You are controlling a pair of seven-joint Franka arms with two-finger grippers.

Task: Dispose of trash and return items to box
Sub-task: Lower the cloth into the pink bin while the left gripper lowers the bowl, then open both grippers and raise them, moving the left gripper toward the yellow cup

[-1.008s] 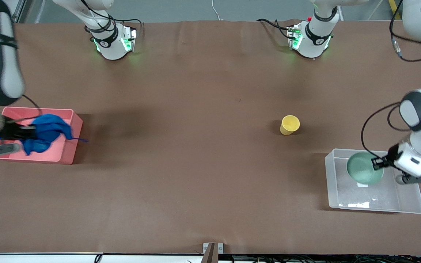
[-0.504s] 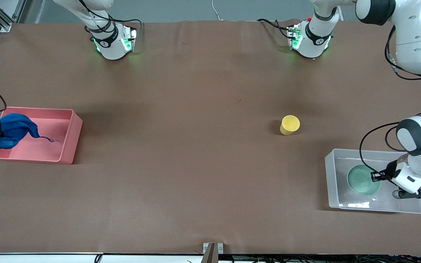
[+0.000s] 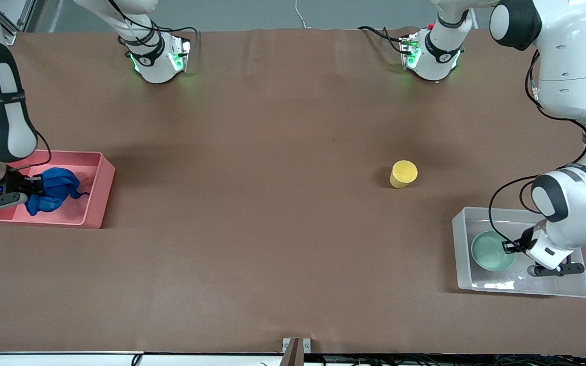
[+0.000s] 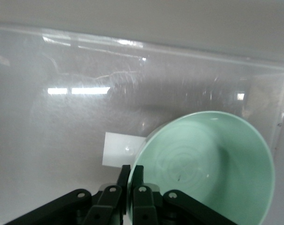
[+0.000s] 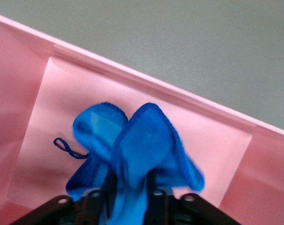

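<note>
bowl (image 3: pixel 493 250) lowered into box (image 3: pixel 573 290), left gripper (image 3: pixel 509 247) pinching; right gripper (image 3: pixel 38 184) clasps rag (image 3: pixel 54 189) in bin (image 3: pixel 97 195).

The blue rag (image 5: pixel 132 150) hides the right claw's fingertips, and the picture's edge cuts off its body.

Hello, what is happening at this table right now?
Two robot arms are tidying up. The right gripper holds a blue rag low inside the pink bin, its fingers around the cloth. The left gripper pinches the rim of the mint-green bowl, which is down in the see-through tub. The yellow cup stands alone on the table, farther from the front camera than the tub, not yet put away.
</note>
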